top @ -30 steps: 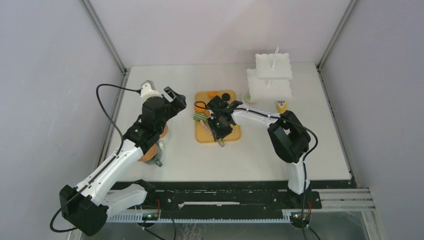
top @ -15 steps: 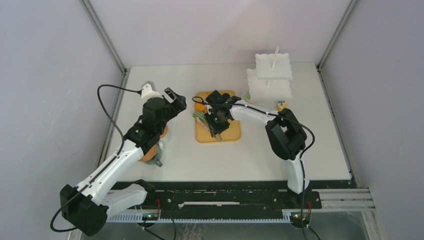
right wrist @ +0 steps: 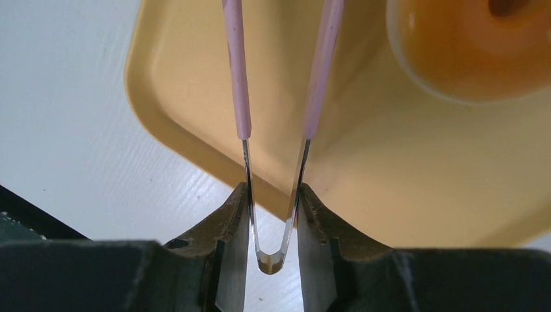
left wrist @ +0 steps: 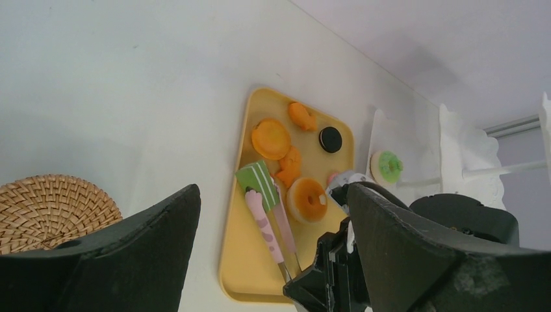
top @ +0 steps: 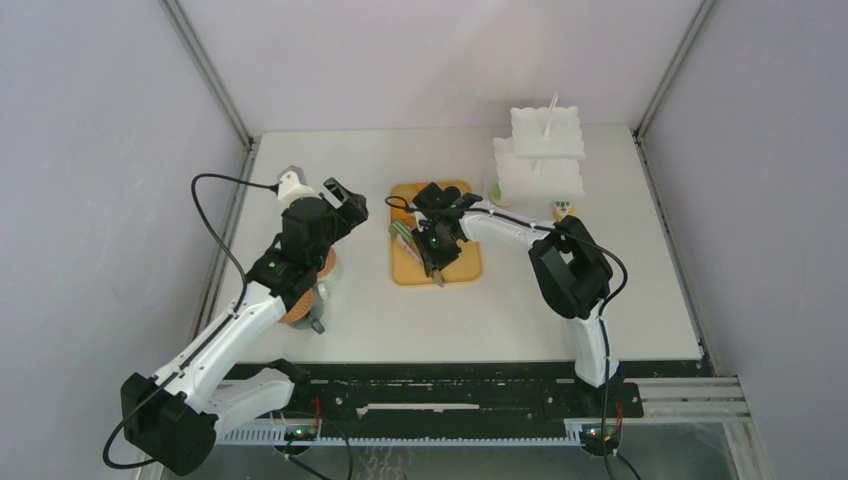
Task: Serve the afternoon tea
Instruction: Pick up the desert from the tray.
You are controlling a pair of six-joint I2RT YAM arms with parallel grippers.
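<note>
Right pincer (right wrist: 273, 195) — on pink tongs (right wrist: 236, 65)

From above and behind the bases I look down on the whole table (top: 350, 330). My left wrist camera looks out between the left fingers (left wrist: 117, 260) from high up, tray (left wrist: 243, 273) ahead. My right wrist camera sits very close, tongs (right wrist: 237, 78) between the right fingers (right wrist: 224, 253), tray just beyond. All three share the tray.

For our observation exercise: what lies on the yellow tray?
Orange pastries, a black cookie, a green slice, an orange doughnut and pink tongs. The right gripper hides part of the tray.
</note>
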